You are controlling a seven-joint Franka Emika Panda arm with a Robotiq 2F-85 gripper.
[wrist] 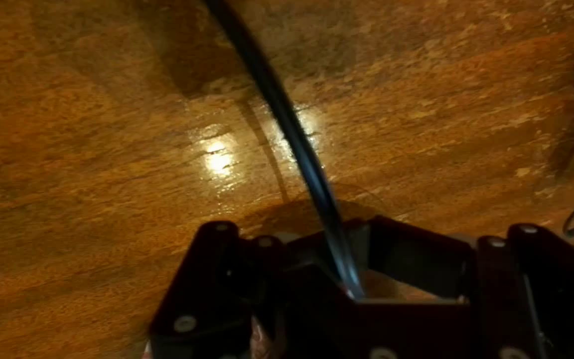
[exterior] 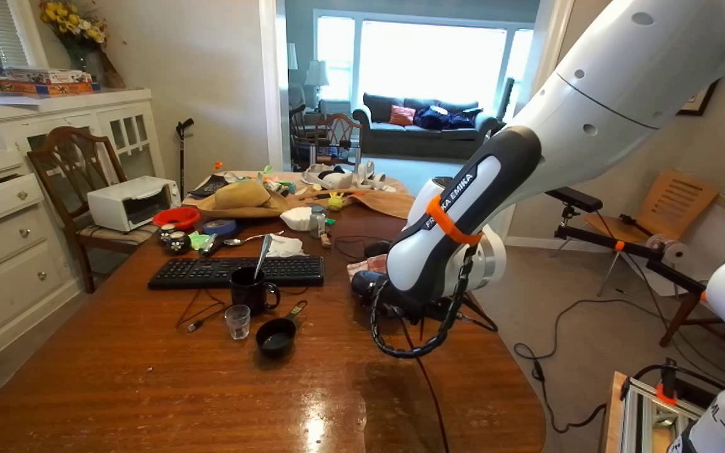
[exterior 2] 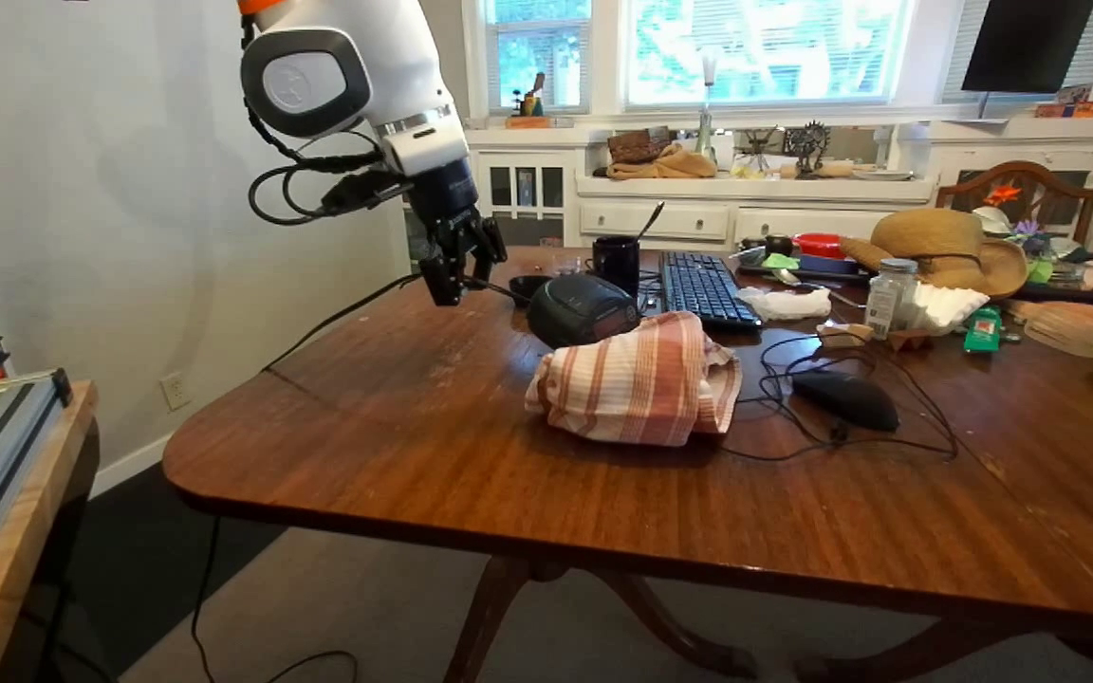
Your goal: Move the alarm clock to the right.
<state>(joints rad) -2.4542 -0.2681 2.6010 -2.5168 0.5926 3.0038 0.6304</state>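
The alarm clock (exterior 2: 580, 310) is black and rounded. In an exterior view it stands on the table behind a striped cloth; in an exterior view the arm partly covers it (exterior: 364, 285). My gripper (exterior 2: 468, 285) is above the table beside the clock, apart from it. In the wrist view its fingertips (wrist: 368, 224) appear to meet. A black cable (wrist: 287, 119) runs between the fingers, raised off the table, and leads toward the clock. Whether the tips pinch it or it only passes through is hard to see. The clock is hidden in the wrist view.
The striped cloth (exterior 2: 637, 384) lies against the clock. A black mug (exterior: 246, 296) with a spoon, a clear glass (exterior: 238, 322), a black measuring cup (exterior: 276, 343) and a keyboard (exterior: 192, 274) are near. A mouse (exterior 2: 845, 398) with loose wires lies beyond the cloth.
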